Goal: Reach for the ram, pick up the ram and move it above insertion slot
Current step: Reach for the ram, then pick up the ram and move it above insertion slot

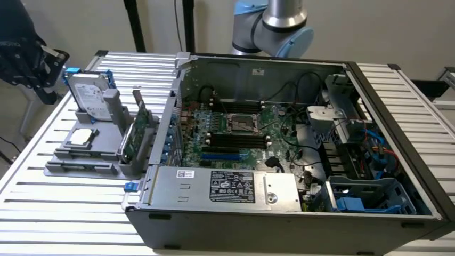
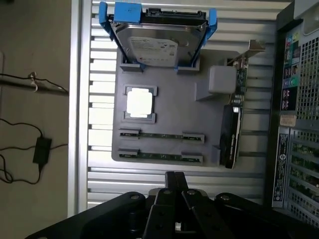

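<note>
Two ram sticks, thin and green, lie edge-up in the grey holder point(image 2: 169, 104): one ram point(image 2: 162, 135) and a second ram point(image 2: 160, 156) nearer my gripper. My gripper point(image 2: 174, 176) hovers above the table just off the holder's edge, closest to that second stick. Its dark fingers are pressed together, shut, with nothing between them. In the exterior view the grey holder point(image 1: 74, 160) sits at the left of the open computer case point(image 1: 284, 224). The black insertion slots point(image 1: 238, 141) run across the green motherboard inside the case.
On the holder also stand a silver hard drive point(image 2: 157, 45) in blue brackets, a square processor point(image 2: 139, 103) and an upright expansion card point(image 2: 234, 114). The case's perforated wall point(image 2: 299, 124) rises beside the holder. A cable and adapter point(image 2: 42, 149) lie on the floor beyond the slatted table.
</note>
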